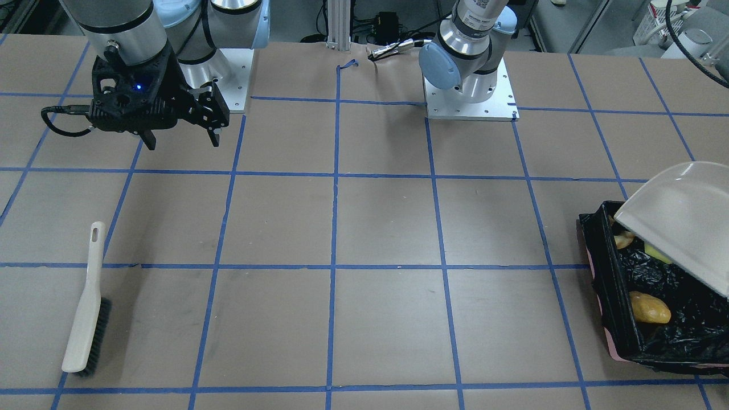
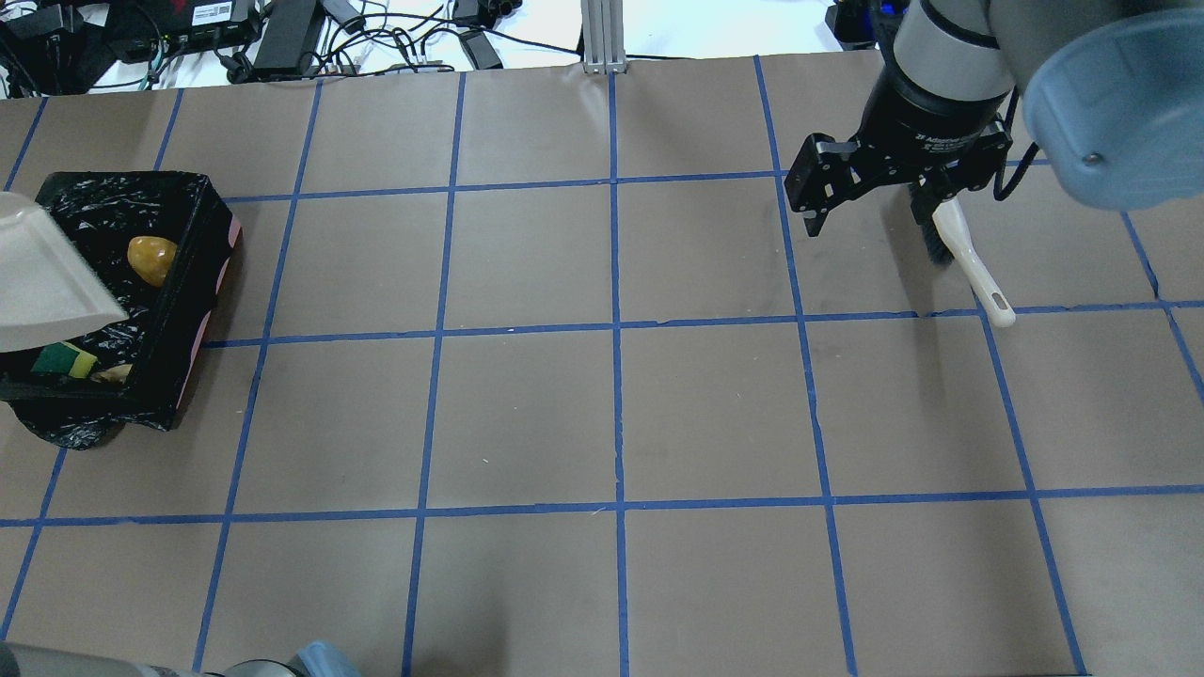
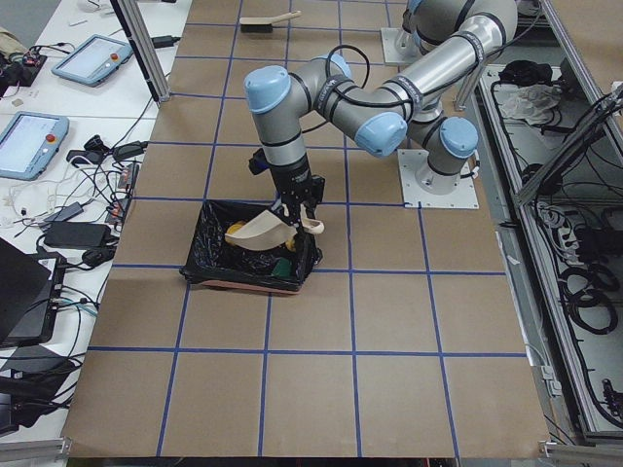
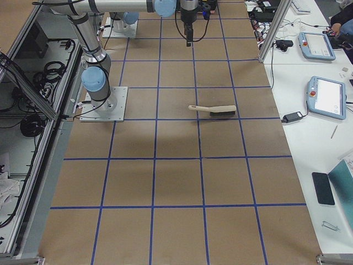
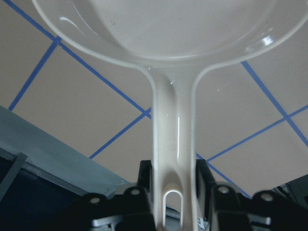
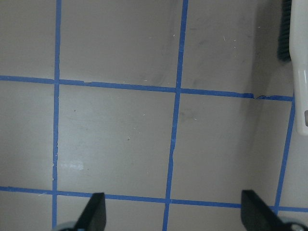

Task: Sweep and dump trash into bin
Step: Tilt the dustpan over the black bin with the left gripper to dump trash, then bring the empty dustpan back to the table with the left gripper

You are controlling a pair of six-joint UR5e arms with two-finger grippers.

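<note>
Trash (image 1: 649, 307) lies in the bin (image 2: 202, 273) under the left end effector (image 5: 174, 179), which grips the dustpan (image 1: 678, 222); right end effector (image 1: 182, 140) wide, empty. Dumping seems done.

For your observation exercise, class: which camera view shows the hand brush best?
Exterior front-facing: the brush lies whole and unobstructed. Overhead, the right claw partly covers it; exterior right and left show it small; right wrist catches only an edge.
</note>
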